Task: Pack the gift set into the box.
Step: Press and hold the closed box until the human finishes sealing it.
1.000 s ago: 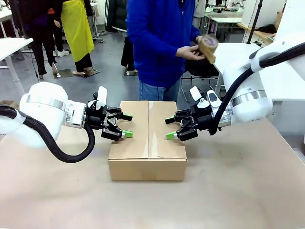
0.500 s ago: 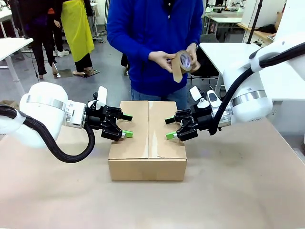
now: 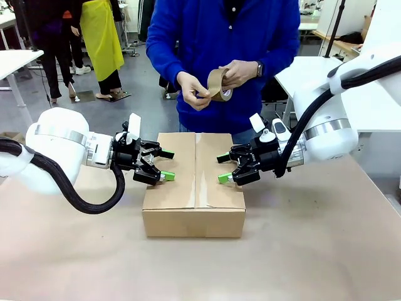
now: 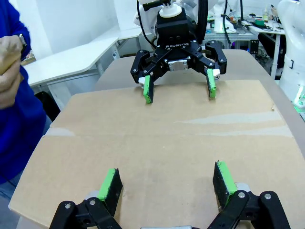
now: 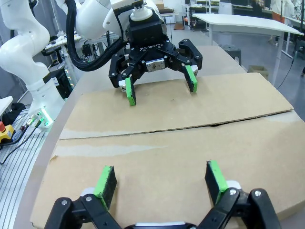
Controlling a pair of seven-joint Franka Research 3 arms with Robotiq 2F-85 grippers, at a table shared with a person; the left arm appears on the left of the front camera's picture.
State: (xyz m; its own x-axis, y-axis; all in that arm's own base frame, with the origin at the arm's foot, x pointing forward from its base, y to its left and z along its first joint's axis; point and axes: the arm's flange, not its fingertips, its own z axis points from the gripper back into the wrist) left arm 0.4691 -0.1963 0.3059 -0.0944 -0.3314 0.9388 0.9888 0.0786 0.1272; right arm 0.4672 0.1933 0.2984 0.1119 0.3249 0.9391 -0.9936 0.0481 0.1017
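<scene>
green-padded fingers (image 4: pixel 110 187) of both black grippers spread wide, gripping nothing, pressing large brown corrugated cardboard box (image 3: pixel 194 188) flaps shut (likely awaiting brown tape roll (image 3: pixel 218 83)); best held flat, steady.

You can read "ROBOTIQ" on the right gripper (image 4: pixel 177 88) at 12 o'clock in your left wrist view, and on the left gripper (image 5: pixel 158 82) opposite.
</scene>
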